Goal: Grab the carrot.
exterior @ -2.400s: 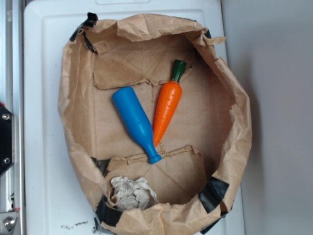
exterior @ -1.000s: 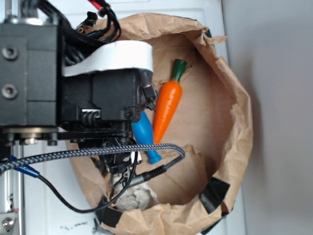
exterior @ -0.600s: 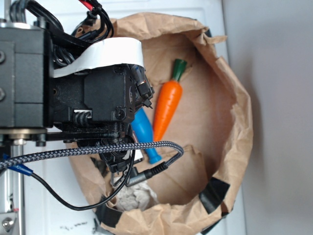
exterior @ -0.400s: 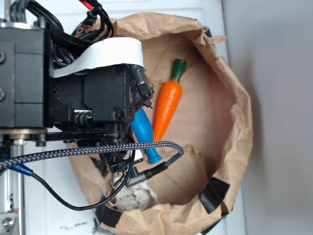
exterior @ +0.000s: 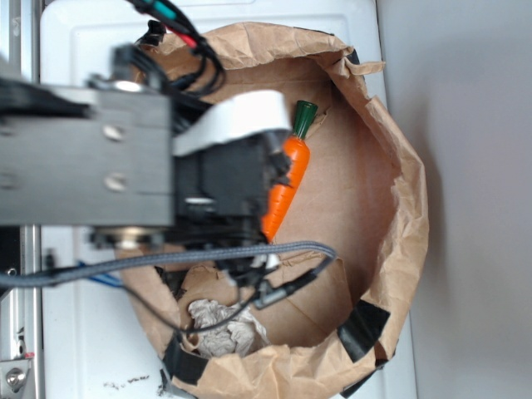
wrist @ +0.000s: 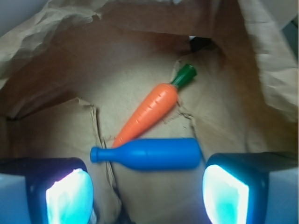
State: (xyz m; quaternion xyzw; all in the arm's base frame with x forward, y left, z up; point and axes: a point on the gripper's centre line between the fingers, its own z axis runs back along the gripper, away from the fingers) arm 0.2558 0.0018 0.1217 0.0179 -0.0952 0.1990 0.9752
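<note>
Inside the crumpled brown paper bag [exterior: 391, 208] on the white worktop [exterior: 83, 50], the black robot arm [exterior: 91, 158] hangs over the floor of the bag. Its pincer [wrist: 147, 191] is spread wide, gripping nothing. The blue plastic toy bottle [wrist: 149, 153] lies between the pads — nearer than the grooved orange toy carrot with green stem [wrist: 149, 107], whose tip touches it. Risk: descending straight down would likely seize the bottle instead. In the exterior view the arm hides the bottle and a small part of the carrot; in the wrist view the fingertips are cut off.
</note>
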